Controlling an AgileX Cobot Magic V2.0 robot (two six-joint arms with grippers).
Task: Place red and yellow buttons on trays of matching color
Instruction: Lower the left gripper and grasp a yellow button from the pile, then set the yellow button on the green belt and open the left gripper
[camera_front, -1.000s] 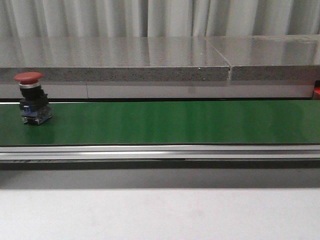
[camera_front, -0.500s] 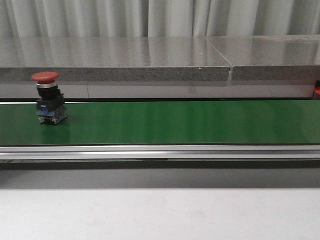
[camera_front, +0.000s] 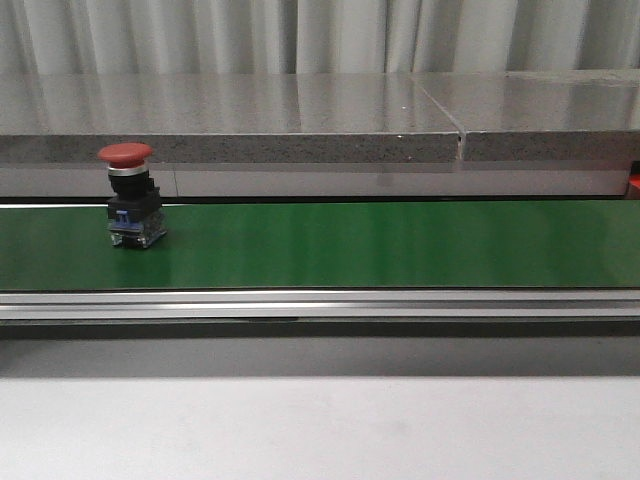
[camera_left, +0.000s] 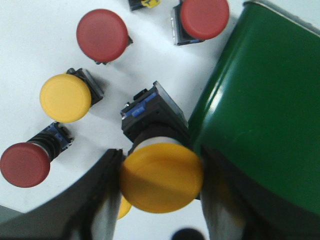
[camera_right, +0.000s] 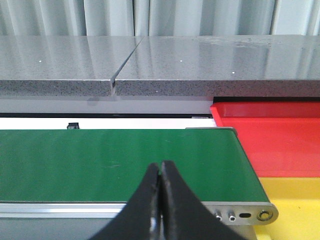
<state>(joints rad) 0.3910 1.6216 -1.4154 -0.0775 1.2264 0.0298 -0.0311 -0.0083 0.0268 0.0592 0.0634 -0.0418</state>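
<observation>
glossy green belt (camera_front: 400, 245); polished speckled stone ledge (camera_front: 300, 120); brushed metal rail (camera_front: 320, 303).

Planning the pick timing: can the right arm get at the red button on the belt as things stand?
Probably not yet. The red button stands upright far toward the left end of the green belt, and it is not in the right wrist view. There the right gripper is shut, near the belt's end by the red tray.
</observation>
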